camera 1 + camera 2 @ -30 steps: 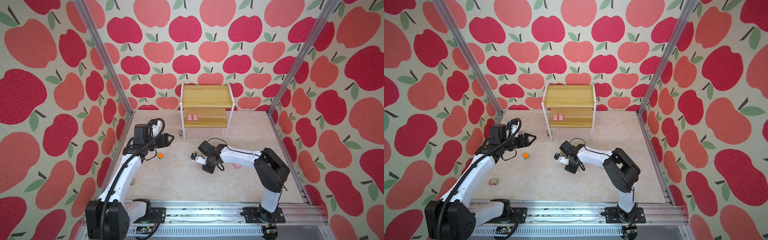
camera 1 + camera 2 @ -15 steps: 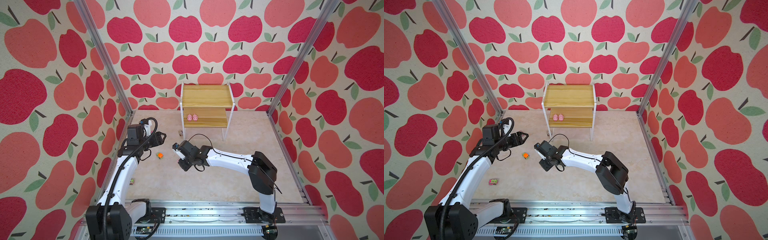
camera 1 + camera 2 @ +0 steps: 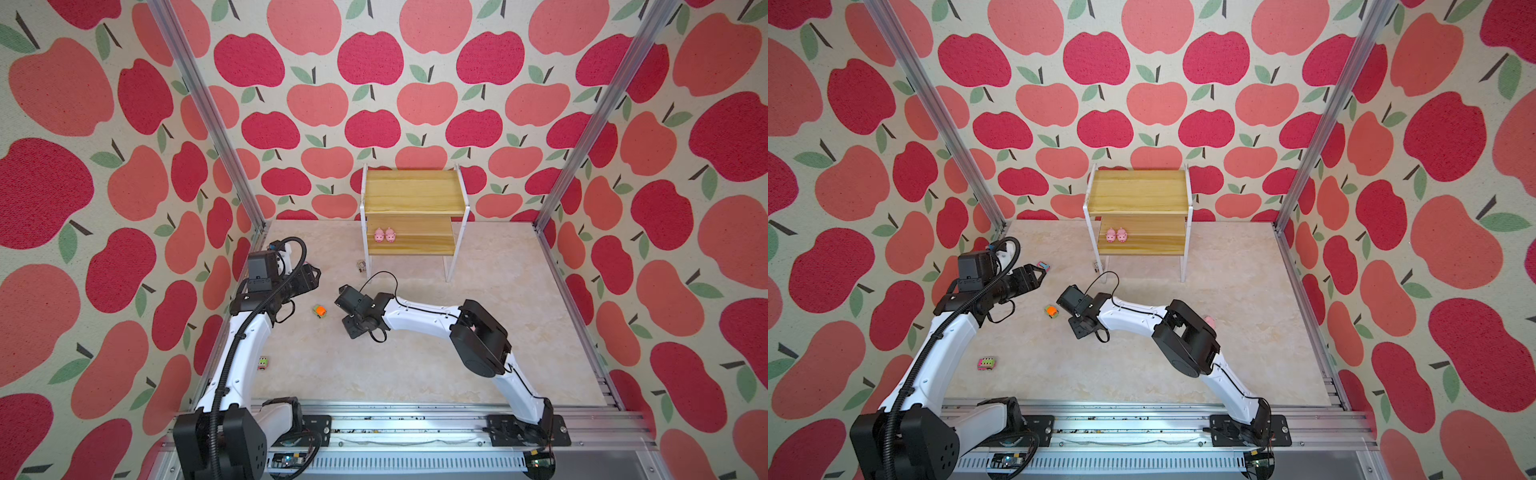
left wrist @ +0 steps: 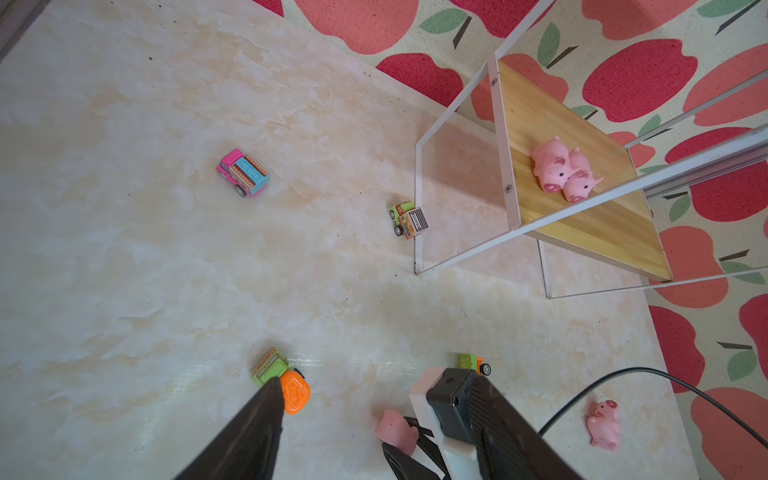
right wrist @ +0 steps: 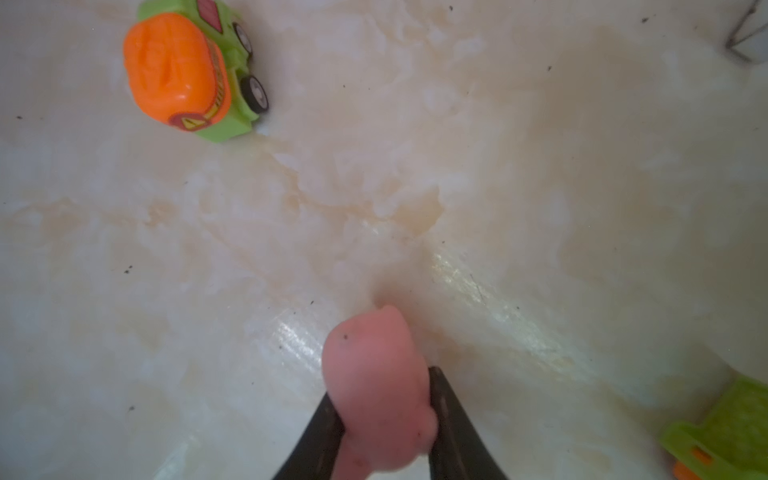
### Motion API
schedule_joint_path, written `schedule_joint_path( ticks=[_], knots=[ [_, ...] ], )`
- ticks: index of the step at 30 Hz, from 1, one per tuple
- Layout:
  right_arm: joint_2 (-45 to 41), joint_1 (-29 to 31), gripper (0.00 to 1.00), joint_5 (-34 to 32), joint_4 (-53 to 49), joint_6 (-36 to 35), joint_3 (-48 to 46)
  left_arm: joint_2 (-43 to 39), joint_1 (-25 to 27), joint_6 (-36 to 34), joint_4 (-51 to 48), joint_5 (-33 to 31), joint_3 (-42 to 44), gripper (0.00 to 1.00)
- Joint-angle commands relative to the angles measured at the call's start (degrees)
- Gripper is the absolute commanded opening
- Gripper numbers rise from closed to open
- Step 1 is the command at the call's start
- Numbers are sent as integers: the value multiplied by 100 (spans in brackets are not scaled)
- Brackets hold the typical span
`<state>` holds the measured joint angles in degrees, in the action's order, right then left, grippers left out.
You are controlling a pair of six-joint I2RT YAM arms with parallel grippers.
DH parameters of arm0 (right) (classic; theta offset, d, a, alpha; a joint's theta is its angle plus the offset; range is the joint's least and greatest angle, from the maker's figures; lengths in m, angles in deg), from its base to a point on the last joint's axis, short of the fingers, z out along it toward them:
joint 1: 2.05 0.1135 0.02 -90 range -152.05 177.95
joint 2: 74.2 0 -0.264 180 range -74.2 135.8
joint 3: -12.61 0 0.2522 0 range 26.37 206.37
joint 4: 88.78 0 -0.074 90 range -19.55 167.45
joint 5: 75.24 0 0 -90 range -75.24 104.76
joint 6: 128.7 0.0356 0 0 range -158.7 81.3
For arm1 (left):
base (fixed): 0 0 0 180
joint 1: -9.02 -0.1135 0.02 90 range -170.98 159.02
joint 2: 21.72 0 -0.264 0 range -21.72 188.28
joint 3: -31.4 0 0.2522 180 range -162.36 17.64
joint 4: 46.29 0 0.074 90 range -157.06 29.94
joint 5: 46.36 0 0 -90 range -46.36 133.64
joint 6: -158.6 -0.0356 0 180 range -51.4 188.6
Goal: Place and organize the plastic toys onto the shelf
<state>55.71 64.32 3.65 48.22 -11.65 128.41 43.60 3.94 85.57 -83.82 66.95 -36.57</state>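
Pigs, two pink ones [image 3: 384,235], sit side by side on the shelf's [image 3: 413,195] lower board in both top views; the left gripper [image 3: 313,276] hangs spread and empty.

Left wrist view: a pink truck [image 4: 243,172] stands well away from the shelf, and a green truck [image 4: 407,218] stands beside its leg.

Right wrist view: the right gripper [image 5: 381,384] pinches a third pig [image 5: 370,345], near an orange-and-green truck [image 5: 187,70].

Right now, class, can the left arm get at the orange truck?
Probably yes. The left gripper hangs open just short of the orange truck, bare table between them. The right gripper, holding a pig, sits close alongside and could crowd it.
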Motion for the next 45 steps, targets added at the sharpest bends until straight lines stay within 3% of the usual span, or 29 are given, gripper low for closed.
schedule_joint_path(
  ticks=[1,7,10,16,19,26,34,45],
  knots=[
    [69,-35,41,-88,-29,-95,76,-99,-37,-28,-62,-63,-108,73],
    [-477,-65,58,85,337,-932,-248,-94,-32,-18,-44,-14,-87,74],
    [-1001,-81,60,228,1031,-1373,-949,-111,-19,-28,-40,-23,-86,74],
    [-2068,-163,61,996,3859,-2516,-3330,-186,31,-62,21,17,-41,74],
    [-2228,-287,59,1592,4758,-2854,-4013,-219,98,-106,46,17,-25,74],
    [-1905,-501,56,2038,6158,-2837,-4670,-274,200,-150,79,-4,1,74],
    [-1253,-414,55,1473,6950,-2778,-4689,-274,209,-133,109,22,12,74],
    [-766,-317,49,1090,7300,-2718,-4599,-274,201,-98,151,85,-1,74]
  ],
)
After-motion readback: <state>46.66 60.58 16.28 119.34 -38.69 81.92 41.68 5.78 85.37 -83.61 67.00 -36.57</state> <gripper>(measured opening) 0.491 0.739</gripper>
